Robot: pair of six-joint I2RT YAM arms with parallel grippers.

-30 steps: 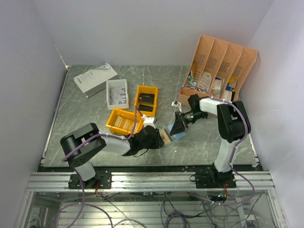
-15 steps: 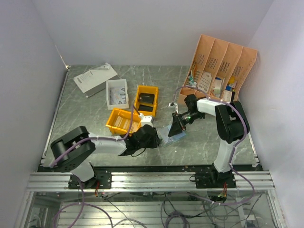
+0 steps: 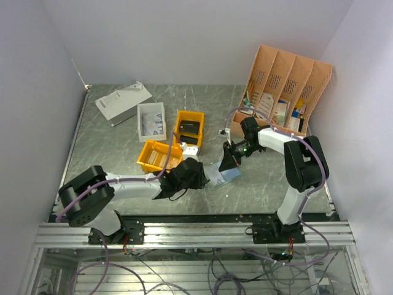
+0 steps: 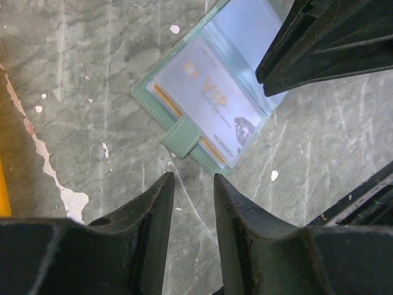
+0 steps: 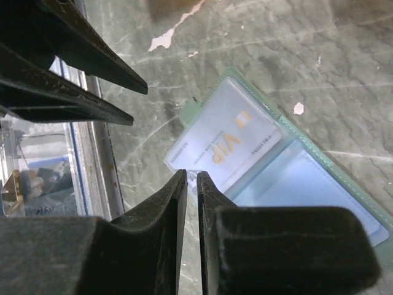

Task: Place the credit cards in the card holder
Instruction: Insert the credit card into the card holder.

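The card holder lies open on the table, grey-green outside and light blue inside. A pale credit card printed "VIP" sits under its clear sleeve. My left gripper is open and empty, its tips just short of the holder's clasp tab. It shows in the top view as well, left gripper beside the holder's left edge. My right gripper hovers over the card's near corner, jaws drawn to a thin slit with nothing seen between them. From above, the right gripper is at the holder's far side.
Two yellow bins and a white tray stand left of the holder. A white box lies at the back left. The peach desk organiser fills the back right corner.
The right gripper's jaws have closed to a thin slit over the card. The left gripper has drawn back slightly to the left, uncovering the holder's left half.
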